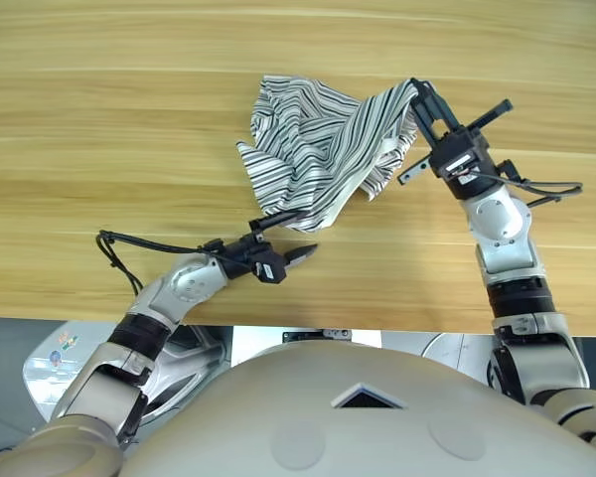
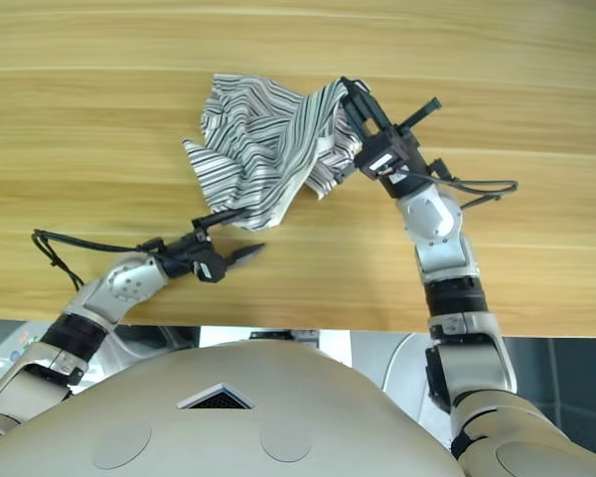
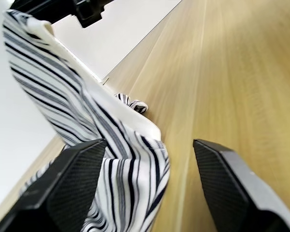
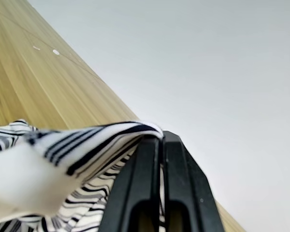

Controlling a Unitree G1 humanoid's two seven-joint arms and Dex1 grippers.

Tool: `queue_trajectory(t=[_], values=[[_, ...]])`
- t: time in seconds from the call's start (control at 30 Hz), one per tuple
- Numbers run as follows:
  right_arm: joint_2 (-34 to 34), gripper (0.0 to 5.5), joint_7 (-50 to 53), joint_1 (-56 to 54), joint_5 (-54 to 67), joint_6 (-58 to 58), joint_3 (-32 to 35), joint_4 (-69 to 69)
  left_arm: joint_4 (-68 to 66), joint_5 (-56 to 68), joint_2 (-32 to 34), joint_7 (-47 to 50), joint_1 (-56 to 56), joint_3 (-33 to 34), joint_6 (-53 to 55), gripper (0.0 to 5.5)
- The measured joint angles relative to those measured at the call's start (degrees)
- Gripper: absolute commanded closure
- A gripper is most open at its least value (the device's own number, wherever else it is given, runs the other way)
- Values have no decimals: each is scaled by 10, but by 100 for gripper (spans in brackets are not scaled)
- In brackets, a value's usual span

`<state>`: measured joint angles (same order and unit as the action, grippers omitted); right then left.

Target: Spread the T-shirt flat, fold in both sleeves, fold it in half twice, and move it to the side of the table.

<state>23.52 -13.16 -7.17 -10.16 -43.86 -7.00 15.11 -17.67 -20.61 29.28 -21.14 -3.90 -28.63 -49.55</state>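
Jaws on the right gripper [image 1: 418, 92] were pressed together, pinching a striped edge at the far right corner of the T-shirt [image 1: 313, 149]. Those on the left gripper [image 1: 304, 232] stood spread, and the shirt's near hem hung between them, close against one finger [image 3: 75, 186] and clear of the other.

A light wooden table [image 1: 119, 119] ran across the whole scene. The black-and-white striped T-shirt sat bunched around the table's middle, not spread flat. Its right side was drawn up to the right gripper, its left side lay crumpled on the wood, and a near corner sagged down toward the left gripper. The right gripper was at the garment's far right and the left gripper at its near edge, low over the wood. A black cable [image 1: 110, 250] looped beside the left forearm.
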Motion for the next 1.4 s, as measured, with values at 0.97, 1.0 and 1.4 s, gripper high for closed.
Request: queue_trajectory(t=[0.97,1.0,1.4], values=[[-26,546,9,-26,28,21,27,-35,-23,-135,-118,181,65,-42,180,212],[-28,546,9,-32,34,25,29,-37,-23,-135,-118,182,65,-44,180,212],[-43,546,6,-115,33,87,29,-30,-70,-164,-181,279,76,-59,206,212]])
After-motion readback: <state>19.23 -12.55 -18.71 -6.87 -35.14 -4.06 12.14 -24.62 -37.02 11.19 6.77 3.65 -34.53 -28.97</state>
